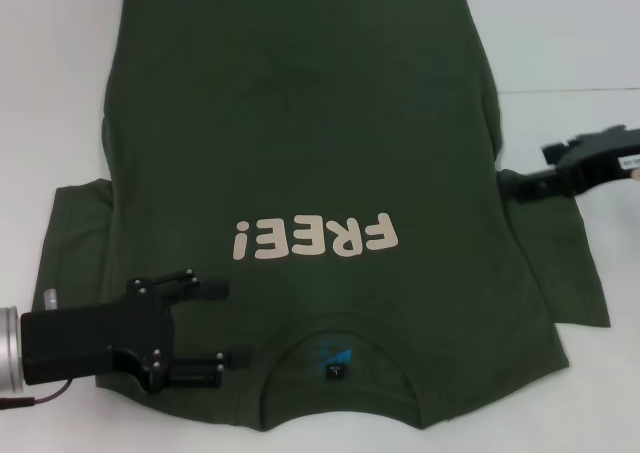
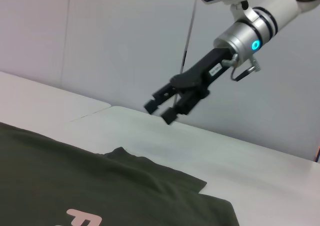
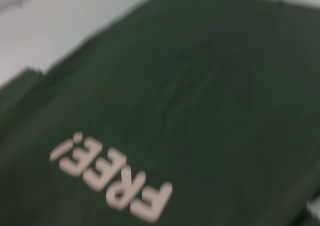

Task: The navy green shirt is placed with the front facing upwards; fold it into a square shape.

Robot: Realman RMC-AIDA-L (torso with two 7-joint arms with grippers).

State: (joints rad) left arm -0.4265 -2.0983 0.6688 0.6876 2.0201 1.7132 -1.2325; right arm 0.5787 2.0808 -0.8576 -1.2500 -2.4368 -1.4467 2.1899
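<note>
The navy green shirt (image 1: 300,143) lies spread flat on the white table (image 1: 560,33), front up. Its cream "FREE!" lettering (image 1: 315,238) and collar with a blue neck label (image 1: 335,360) are on the side nearest me. My left gripper (image 1: 226,323) hovers open over the shirt's shoulder beside the collar, holding nothing. My right gripper (image 1: 527,171) is at the shirt's right edge, just above the sleeve (image 1: 560,263). The left wrist view shows the right gripper (image 2: 159,112) open and empty above the table beyond the sleeve (image 2: 150,173). The right wrist view shows the shirt's chest (image 3: 200,86) and lettering (image 3: 112,178).
Bare white table (image 2: 250,166) surrounds the shirt on the left, right and far sides. A pale wall (image 2: 125,46) rises behind the table in the left wrist view. A seam in the table surface (image 1: 570,91) runs across at the right.
</note>
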